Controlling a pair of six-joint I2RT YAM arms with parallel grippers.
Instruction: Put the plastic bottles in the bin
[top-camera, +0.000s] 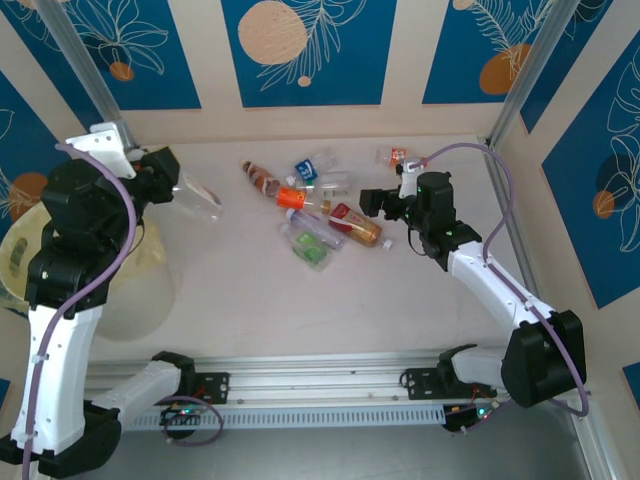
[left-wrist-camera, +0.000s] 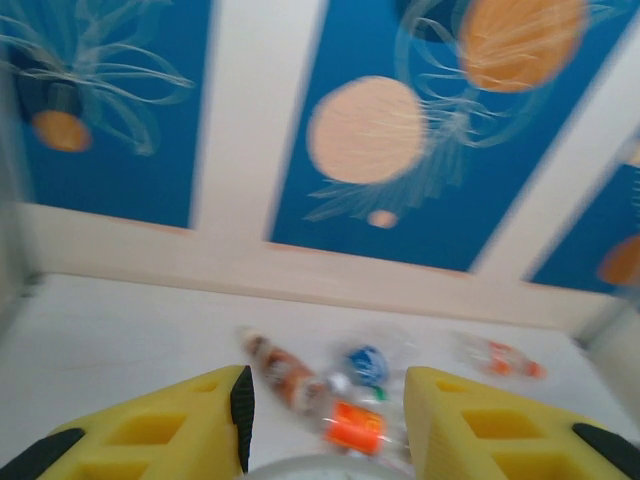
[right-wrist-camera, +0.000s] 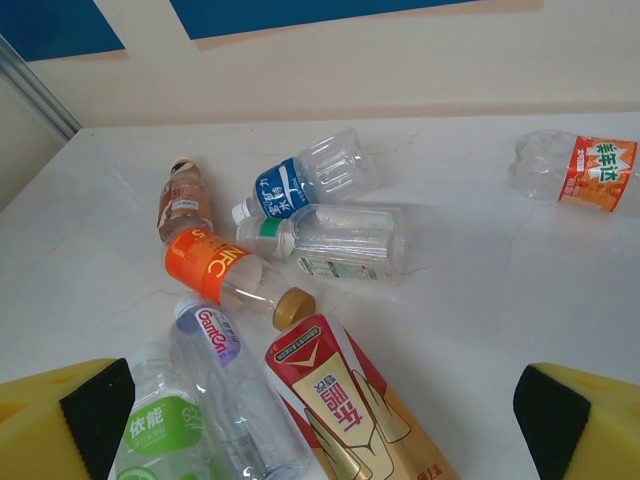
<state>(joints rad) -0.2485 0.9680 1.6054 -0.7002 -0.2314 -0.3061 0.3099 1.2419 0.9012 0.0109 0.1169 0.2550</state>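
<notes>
The table (top-camera: 250, 300) is pale, and the bin (top-camera: 140, 275) (pale yellow, half see-through) stands at its near left, behind the left arm. The left gripper (top-camera: 172, 184) is clamped on a clear bottle (top-camera: 203, 200), well left of the pile of plastic bottles (top-camera: 315, 215) in the middle. The right gripper (top-camera: 378, 203) is spread wide at the right edge of the pile, over a red-label bottle (right-wrist-camera: 345, 410). One lone bottle (top-camera: 396, 155) lies apart, far right.

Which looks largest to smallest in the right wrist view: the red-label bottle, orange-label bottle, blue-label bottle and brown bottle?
1. The red-label bottle, though it lies nearest the camera and is cut off by the frame, so this is unsure.
2. The orange-label bottle and the blue-label bottle look about alike.
3. The brown bottle, smallest.
</notes>
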